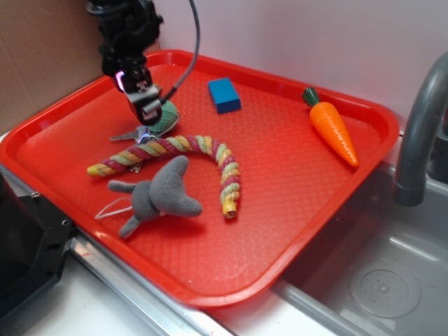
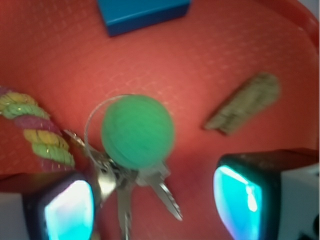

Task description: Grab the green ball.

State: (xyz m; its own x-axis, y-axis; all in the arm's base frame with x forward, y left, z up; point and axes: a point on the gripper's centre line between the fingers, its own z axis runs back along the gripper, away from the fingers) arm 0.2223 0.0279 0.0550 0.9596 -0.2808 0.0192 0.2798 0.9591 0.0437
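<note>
The robot's black gripper (image 2: pixel 150 195) is hovering with jaws apart over the small ribbed teal-green ball (image 2: pixel 138 131), which is lying on silver keys (image 2: pixel 145 187) at the red plastic tray's (image 1: pixel 294 182) ten o'clock, blue rectangular block (image 2: pixel 142 14) at twelve.

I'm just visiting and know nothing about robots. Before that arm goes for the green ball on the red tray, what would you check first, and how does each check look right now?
1. Pincer open wide enough for the green ball: ok, the jaws stand apart, one each side.
2. Ball centred between the jaws: not ok, it sits ahead of them, slightly to one side.
3. Keys out of the way: not ok, they lie by the ball, between the jaws.
4. Twisted rope toy clear of the nearer jaw: cannot tell, it lies close.
5. Brown bark-like piece clear: ok, apart from the ball.
6. Height above the red tray: not down yet, still hovering.
</note>
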